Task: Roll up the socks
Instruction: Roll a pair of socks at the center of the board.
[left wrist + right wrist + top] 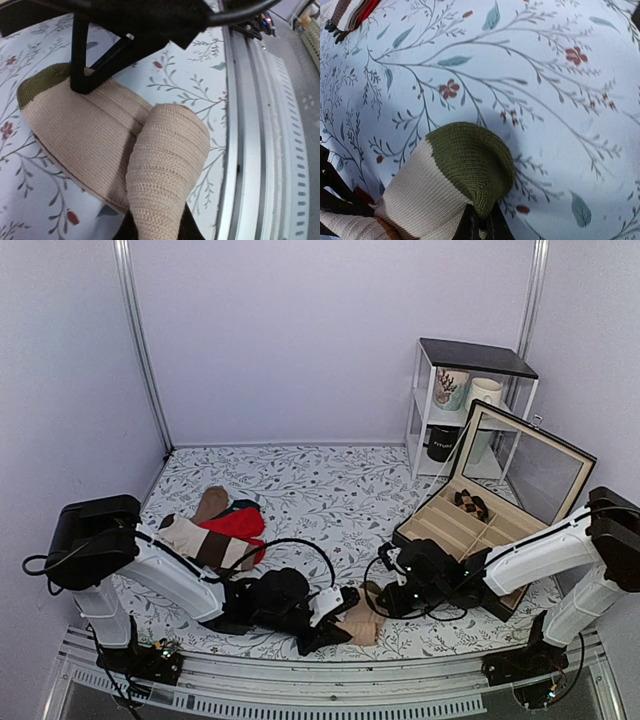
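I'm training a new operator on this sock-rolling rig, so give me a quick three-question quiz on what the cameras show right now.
1. True or false: the right gripper is pinching the olive-green end of the tan socks.
2. Multiple choice: where do the tan socks lie? A) inside the open box. B) on the white shelf. C) on the table, near its front edge, between the two arms.
3. Short answer: which gripper holds the folded-up plain tan part of the socks?

Key: 1 true. 2 C. 3 the left gripper.
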